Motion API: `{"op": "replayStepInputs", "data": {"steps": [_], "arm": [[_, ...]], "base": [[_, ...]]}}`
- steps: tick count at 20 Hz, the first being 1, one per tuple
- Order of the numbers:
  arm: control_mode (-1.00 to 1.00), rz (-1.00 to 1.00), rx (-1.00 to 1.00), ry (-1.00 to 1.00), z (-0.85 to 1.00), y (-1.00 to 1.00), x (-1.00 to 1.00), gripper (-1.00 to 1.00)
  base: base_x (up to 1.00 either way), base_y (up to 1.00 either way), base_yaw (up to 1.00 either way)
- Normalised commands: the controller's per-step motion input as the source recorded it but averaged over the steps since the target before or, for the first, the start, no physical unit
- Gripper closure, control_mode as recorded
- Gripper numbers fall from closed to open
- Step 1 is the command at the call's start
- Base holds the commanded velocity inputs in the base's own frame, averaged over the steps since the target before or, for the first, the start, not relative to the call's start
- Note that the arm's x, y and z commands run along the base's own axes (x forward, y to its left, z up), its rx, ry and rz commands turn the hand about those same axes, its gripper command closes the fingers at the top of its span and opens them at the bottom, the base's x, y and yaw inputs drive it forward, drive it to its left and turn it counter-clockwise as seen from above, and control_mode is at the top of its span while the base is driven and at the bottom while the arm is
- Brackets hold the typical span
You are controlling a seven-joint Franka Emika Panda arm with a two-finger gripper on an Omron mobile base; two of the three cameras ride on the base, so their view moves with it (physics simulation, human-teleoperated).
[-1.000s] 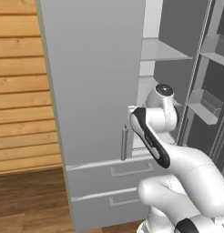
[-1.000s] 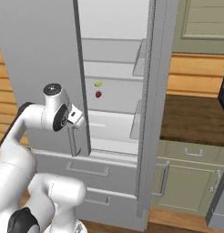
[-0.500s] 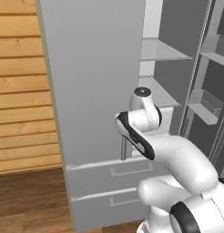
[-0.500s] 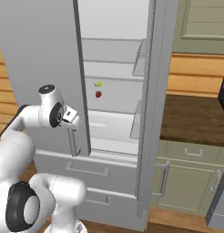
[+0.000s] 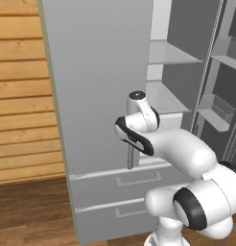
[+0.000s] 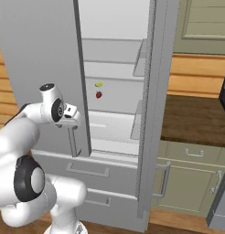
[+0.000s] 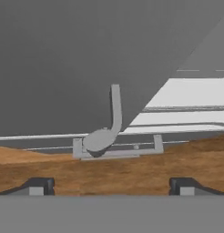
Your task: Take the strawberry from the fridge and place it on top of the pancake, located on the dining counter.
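The fridge (image 6: 41,41) stands with its left door (image 5: 100,72) shut and the pale shelves bare to the right base view. On a middle shelf lies the tiny red strawberry (image 6: 99,94), just below a small yellow-green fruit (image 6: 99,84). My gripper (image 6: 70,112) hovers at the outer face of the shut door, just above its slim bar handle (image 6: 73,141). In the hand view the gripper (image 7: 111,187) is open with nothing between its tips, and the handle (image 7: 114,109) lies ahead. The pancake and the dining counter are out of view.
Two lower fridge drawers (image 5: 120,180) sit below the door. The right fridge door (image 6: 148,114) stands open edge-on. Right of it runs a brown counter over green cabinets (image 6: 192,183). A wooden plank wall (image 5: 19,96) lies to the left.
My arm's elbow joint has risen while the hand has stayed close to the door handle. The strawberry and the door have not moved.
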Motion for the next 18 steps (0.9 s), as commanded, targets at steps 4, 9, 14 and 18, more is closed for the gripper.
{"op": "replayStepInputs", "data": {"steps": [4,9,14,18], "arm": [[-1.00,0.01,0.00,-0.08,-0.11,0.03,0.49,-1.00],[-1.00,0.00,0.00,-0.11,-0.15,0.00,0.46,-1.00],[-1.00,-0.03,0.00,-0.01,-0.29,0.08,0.19,-1.00],[-1.00,-0.05,0.00,0.00,-0.34,0.01,0.00,-1.00]], "base": [[0.00,0.00,0.00],[0.00,0.00,0.00],[0.00,0.00,0.00],[0.00,0.00,0.00]]}}
